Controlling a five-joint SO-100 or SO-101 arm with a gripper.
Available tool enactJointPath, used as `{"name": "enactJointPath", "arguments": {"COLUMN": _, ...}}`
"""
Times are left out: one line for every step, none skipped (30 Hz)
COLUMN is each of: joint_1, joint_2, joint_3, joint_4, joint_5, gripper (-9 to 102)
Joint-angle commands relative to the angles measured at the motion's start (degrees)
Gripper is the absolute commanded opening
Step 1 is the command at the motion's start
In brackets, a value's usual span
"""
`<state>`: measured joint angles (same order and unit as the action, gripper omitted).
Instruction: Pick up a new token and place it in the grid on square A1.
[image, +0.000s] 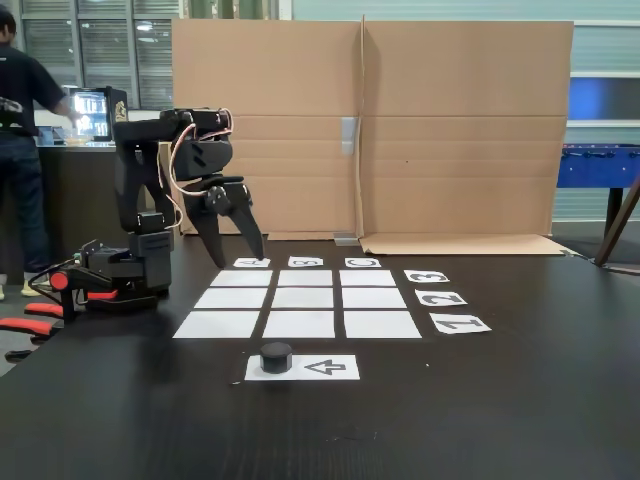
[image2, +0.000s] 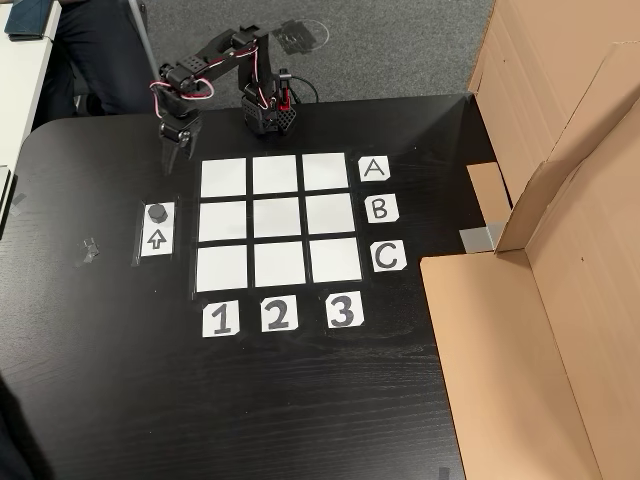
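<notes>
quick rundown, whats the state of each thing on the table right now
token: upright on the arrow sheet, above the arrow in the other view, untouched
gripper: empty, off the grid's A1 corner; wide open
grid: all nine cells blank
square A1: empty, no token yet
letter and number cards: flat beside the grid
cardboard: standing upright behind the table

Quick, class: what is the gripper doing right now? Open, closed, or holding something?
Gripper: empty, fingers wide open, tips down near the grid's far edge. Token sits untouched on the arrow sheet.
</notes>
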<state>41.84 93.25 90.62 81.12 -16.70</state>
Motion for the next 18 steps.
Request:
{"name": "enactJointPath", "arguments": {"joint_1": 1.8, "joint_2": -5.0, "joint_3": -6.9, "joint_4": -0.2, "joint_5": -0.6, "gripper": 33}}
{"name": "enactJointPath", "arguments": {"joint_1": 2.0, "joint_2": -6.7, "joint_3": -8.6, "joint_4": -0.1, "joint_5": -0.6, "gripper": 33}}
{"name": "enactJointPath", "arguments": {"joint_1": 2.2, "joint_2": -8.4, "joint_3": -10.4, "joint_4": 0.1, "joint_5": -0.6, "gripper": 33}}
{"name": "enactJointPath", "arguments": {"joint_1": 2.4, "joint_2": -10.5, "joint_3": -12.4, "joint_4": 0.3, "joint_5": -0.6, "gripper": 33}}
{"name": "enactJointPath", "arguments": {"joint_1": 2.5, "joint_2": -12.3, "joint_3": -14.2, "joint_4": 0.4, "joint_5": -0.4, "gripper": 33}}
{"name": "enactJointPath", "arguments": {"joint_1": 2.6, "joint_2": -14.3, "joint_3": -16.2, "joint_4": 0.7, "joint_5": -0.4, "gripper": 33}}
{"name": "enactJointPath", "arguments": {"joint_1": 2.8, "joint_2": -16.1, "joint_3": -17.8, "joint_4": 0.9, "joint_5": -0.4, "gripper": 33}}
{"name": "enactJointPath", "arguments": {"joint_1": 2.9, "joint_2": -17.8, "joint_3": -19.5, "joint_4": 1.1, "joint_5": -0.4, "gripper": 33}}
{"name": "enactJointPath", "arguments": {"joint_1": 3.0, "joint_2": -19.6, "joint_3": -21.3, "joint_4": 1.3, "joint_5": -0.4, "gripper": 33}}
{"name": "enactJointPath", "arguments": {"joint_1": 3.0, "joint_2": -21.3, "joint_3": -22.9, "joint_4": 1.6, "joint_5": -0.5, "gripper": 33}}
{"name": "enactJointPath", "arguments": {"joint_1": 3.0, "joint_2": -22.7, "joint_3": -24.3, "joint_4": 1.8, "joint_5": -0.5, "gripper": 33}}
{"name": "enactJointPath", "arguments": {"joint_1": 3.1, "joint_2": -23.9, "joint_3": -25.7, "joint_4": 2.0, "joint_5": -0.6, "gripper": 33}}
{"name": "enactJointPath", "arguments": {"joint_1": 3.1, "joint_2": -25.1, "joint_3": -27.1, "joint_4": 2.3, "joint_5": -0.9, "gripper": 33}}
{"name": "enactJointPath", "arguments": {"joint_1": 3.1, "joint_2": -26.4, "joint_3": -28.6, "joint_4": 2.6, "joint_5": -1.1, "gripper": 33}}
{"name": "enactJointPath", "arguments": {"joint_1": 3.2, "joint_2": -27.8, "joint_3": -30.4, "joint_4": 3.3, "joint_5": -1.2, "gripper": 33}}
{"name": "enactJointPath", "arguments": {"joint_1": 3.3, "joint_2": -29.4, "joint_3": -32.3, "joint_4": 4.0, "joint_5": -1.3, "gripper": 33}}
{"name": "enactJointPath", "arguments": {"joint_1": 3.4, "joint_2": -30.9, "joint_3": -34.5, "joint_4": 4.8, "joint_5": -1.3, "gripper": 33}}
{"name": "enactJointPath", "arguments": {"joint_1": 3.6, "joint_2": -32.8, "joint_3": -36.7, "joint_4": 5.7, "joint_5": -1.5, "gripper": 33}}
